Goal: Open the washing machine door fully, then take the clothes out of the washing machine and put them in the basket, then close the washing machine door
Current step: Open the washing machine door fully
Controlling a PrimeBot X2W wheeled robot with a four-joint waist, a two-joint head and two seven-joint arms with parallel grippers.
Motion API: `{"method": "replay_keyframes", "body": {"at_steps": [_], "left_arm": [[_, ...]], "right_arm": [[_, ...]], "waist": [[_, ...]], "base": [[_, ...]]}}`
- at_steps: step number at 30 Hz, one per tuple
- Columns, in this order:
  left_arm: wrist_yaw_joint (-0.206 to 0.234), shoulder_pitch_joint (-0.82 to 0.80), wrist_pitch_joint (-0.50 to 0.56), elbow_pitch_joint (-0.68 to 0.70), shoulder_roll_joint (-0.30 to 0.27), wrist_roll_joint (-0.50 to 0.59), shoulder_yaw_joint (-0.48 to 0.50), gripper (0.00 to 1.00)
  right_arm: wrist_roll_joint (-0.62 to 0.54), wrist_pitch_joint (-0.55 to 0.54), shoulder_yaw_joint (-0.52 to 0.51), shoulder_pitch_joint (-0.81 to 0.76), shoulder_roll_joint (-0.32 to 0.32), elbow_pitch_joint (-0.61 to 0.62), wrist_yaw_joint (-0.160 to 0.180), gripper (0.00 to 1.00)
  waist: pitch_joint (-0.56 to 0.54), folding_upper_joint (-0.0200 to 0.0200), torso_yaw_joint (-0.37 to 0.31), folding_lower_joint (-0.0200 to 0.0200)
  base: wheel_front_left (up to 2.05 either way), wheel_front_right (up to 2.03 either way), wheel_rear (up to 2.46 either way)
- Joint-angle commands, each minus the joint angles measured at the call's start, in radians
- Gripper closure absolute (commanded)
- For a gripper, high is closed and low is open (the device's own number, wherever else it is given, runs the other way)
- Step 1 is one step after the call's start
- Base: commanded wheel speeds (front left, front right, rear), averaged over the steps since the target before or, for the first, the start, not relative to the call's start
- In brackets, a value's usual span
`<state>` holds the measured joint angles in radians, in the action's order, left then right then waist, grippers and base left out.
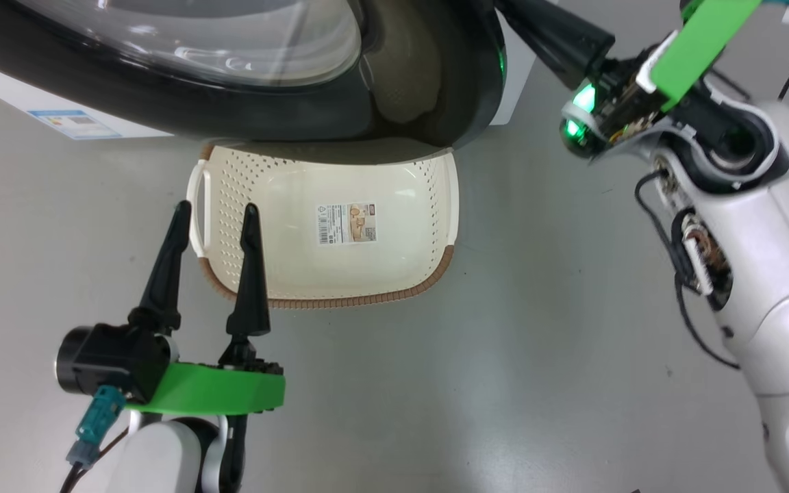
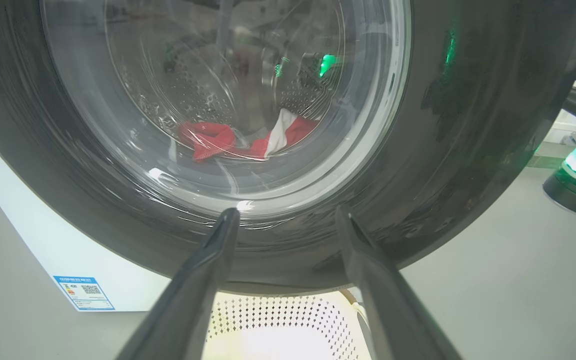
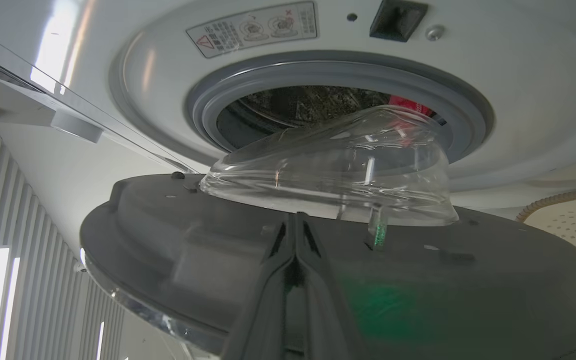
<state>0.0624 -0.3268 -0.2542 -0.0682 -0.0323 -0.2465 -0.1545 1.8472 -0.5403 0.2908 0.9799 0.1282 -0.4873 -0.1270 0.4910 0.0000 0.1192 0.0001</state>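
The door (image 1: 264, 123) is swung partly out from the washer (image 3: 468, 60). Its glass bowl is drawn clear of the grey gasket (image 3: 348, 72). The far part of the basket (image 1: 244, 205) is overhung by the black door rim. The basket is set on the floor (image 1: 504, 342), and a label (image 1: 346, 223) is seen on its base.

The clothes (image 2: 218, 142) are located in the drum (image 3: 293, 100) and are seen through the door glass.

The left end effector (image 1: 216, 207) is spread, with nothing held, over the basket's left handle. Its fingers are aimed at the lower door rim.

The right end effector (image 3: 295, 225) is pressed together, with nothing pinched. It is placed at the door's grey inner face, pointing towards the glass bowl. Contact cannot be told.

A blue sticker (image 2: 84, 292) is fixed low on the washer front. The floor is smooth, grey and glossy. A slatted wall (image 3: 18, 250) is seen beside the washer.
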Motion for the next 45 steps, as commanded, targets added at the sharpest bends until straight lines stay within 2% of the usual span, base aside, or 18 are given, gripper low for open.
{"method": "replay_keyframes", "body": {"at_steps": [1,8,17,30,45], "left_arm": [[0.008,0.010,-0.008,0.024,-0.018,0.003,0.028,0.00],[0.013,0.010,-0.008,0.022,-0.018,-0.002,0.030,0.00],[0.016,0.022,-0.008,0.021,-0.018,-0.005,0.043,0.00],[0.021,0.088,-0.008,0.026,-0.018,-0.018,0.064,0.00],[0.019,0.188,-0.008,0.021,-0.018,-0.006,0.092,0.00]], "right_arm": [[-0.008,-0.024,0.017,0.025,-0.011,0.014,-0.004,1.00],[-0.027,-0.091,0.041,0.044,-0.003,0.008,-0.004,1.00],[-0.049,-0.148,0.062,-0.011,-0.007,0.032,-0.004,1.00],[-0.108,-0.188,0.113,-0.141,-0.027,0.062,-0.004,1.00],[-0.128,-0.200,0.163,-0.263,-0.064,0.032,-0.004,1.00]], "waist": [[0.003,0.0000,0.003,0.0000],[0.001,0.0000,0.006,0.0000],[-0.041,0.0000,0.024,0.0000],[-0.148,0.0000,0.077,0.0000],[-0.304,0.0000,0.158,0.0000]], "base": [[0.00,0.00,0.00],[0.00,0.00,0.00],[0.00,0.00,0.00],[0.00,0.00,0.00],[0.00,0.00,0.00]]}}
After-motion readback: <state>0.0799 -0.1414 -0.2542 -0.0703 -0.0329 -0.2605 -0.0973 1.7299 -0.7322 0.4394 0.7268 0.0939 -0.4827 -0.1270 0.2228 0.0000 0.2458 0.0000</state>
